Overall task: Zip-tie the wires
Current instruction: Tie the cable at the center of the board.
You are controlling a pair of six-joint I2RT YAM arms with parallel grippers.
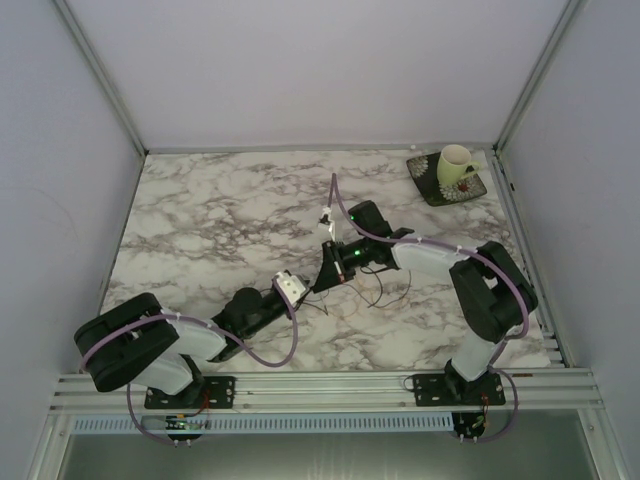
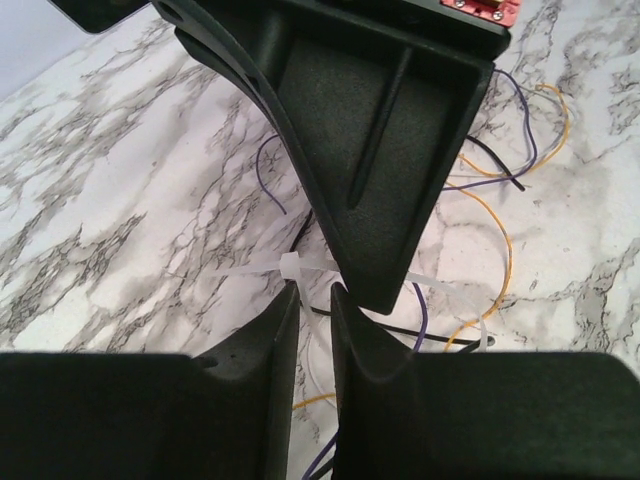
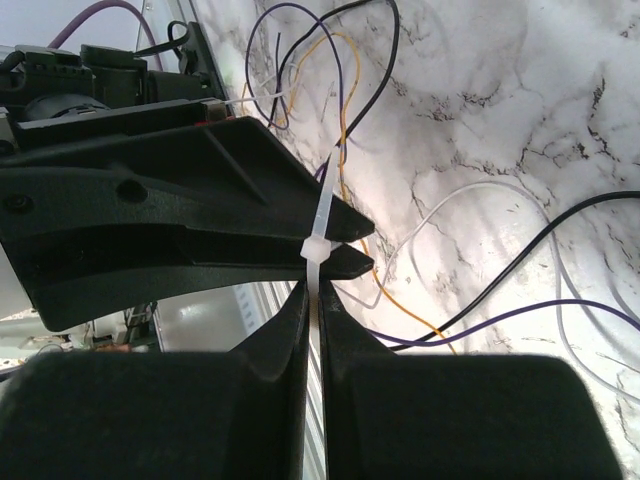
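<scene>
Wires (image 2: 485, 182): hair-thin purple, orange, black and white strands, curling loosely on the marble table (image 1: 200, 220) mid-table, under and just beyond both grippers.
Zip tie (image 3: 318, 247): white, a small square head on a flat strap, held between the two arms. Whether it circles the strands cannot be told.
Right gripper (image 3: 312, 290): pinched tight on the strap.
Left gripper (image 2: 312, 292): fingers at a narrow slit, the tie's head at their tips; grip unclear.
Writing: the red circuit board (image 2: 480, 8) carries markings too small to read.

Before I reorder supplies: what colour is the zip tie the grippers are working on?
The zip tie is translucent white, clearest in the right wrist view.
</scene>
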